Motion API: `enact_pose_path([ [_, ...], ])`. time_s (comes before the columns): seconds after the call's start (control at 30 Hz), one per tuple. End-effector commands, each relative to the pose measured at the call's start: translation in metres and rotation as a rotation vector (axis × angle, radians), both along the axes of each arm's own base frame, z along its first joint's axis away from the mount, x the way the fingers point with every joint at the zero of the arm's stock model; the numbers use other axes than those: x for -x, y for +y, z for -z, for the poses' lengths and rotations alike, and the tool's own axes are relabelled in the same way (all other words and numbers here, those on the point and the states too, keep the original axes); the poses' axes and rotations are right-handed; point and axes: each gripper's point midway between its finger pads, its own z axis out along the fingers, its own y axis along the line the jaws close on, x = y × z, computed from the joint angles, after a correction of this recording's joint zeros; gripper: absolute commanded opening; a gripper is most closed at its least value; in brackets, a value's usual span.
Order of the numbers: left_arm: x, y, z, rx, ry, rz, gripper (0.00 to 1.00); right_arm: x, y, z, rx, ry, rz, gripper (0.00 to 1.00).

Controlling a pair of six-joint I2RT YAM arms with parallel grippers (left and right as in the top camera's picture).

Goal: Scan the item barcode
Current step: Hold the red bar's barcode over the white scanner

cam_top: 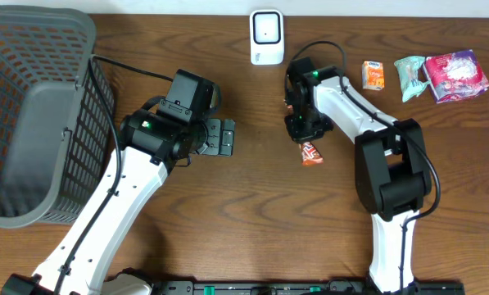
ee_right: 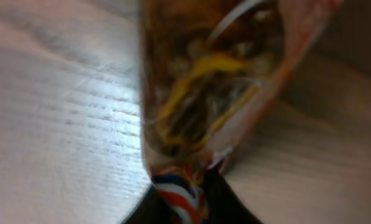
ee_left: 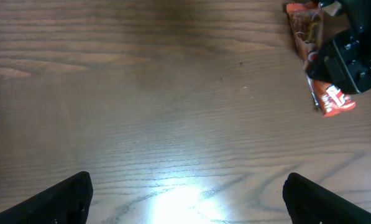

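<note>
- The right gripper [cam_top: 303, 133] is pressed together, pinching the middle of the snack [cam_top: 311, 153], a red wrapper.
- The snack sits at mid-table, just near of the scanner [cam_top: 266, 37]. Its near end sticks out from under the gripper.
- I cannot tell whether the snack is lifted or touching the table [cam_top: 252, 213].
- In the right wrist view the snack [ee_right: 216, 81] fills the frame, blurred.
- The left gripper [cam_top: 222, 136] is spread wide and holds nothing. It is left of the snack and well apart from it.
- The left wrist view shows its fingers [ee_left: 64, 199] over bare wood, with the snack [ee_left: 331, 99] far right.
- A basket [cam_top: 76, 33] stands far left.
- An orange carton [cam_top: 373, 75], a green packet [cam_top: 409, 76] and a pink packet [cam_top: 455, 75] lie far right.
</note>
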Motion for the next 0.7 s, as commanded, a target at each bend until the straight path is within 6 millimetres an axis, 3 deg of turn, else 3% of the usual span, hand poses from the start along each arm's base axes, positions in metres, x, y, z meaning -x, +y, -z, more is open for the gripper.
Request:
enact_pose_path([
  [0.0, -0.001, 0.001, 0.000, -0.002, 0.003, -0.002, 0.98, 0.001, 0.003, 0.009, -0.004, 0.008, 0.010, 0.01],
  [0.17, -0.001, 0.001, 0.000, -0.001, 0.003, -0.002, 0.98, -0.040, 0.019, -0.029, -0.052, -0.116, 0.023, 0.01],
  [0.37, -0.001, 0.001, 0.000, -0.002, 0.003, -0.002, 0.98, -0.117, 0.046, -0.110, -0.176, -0.415, 0.071, 0.01],
  [0.43, -0.001, 0.001, 0.000, -0.002, 0.003, -0.002, 0.98, -0.135, 0.053, -0.127, -0.214, -0.497, 0.086, 0.01],
  [0.67, -0.001, 0.001, 0.000, -0.001, 0.003, -0.002, 0.98, -0.194, 0.076, -0.164, -0.350, -0.770, 0.125, 0.01],
])
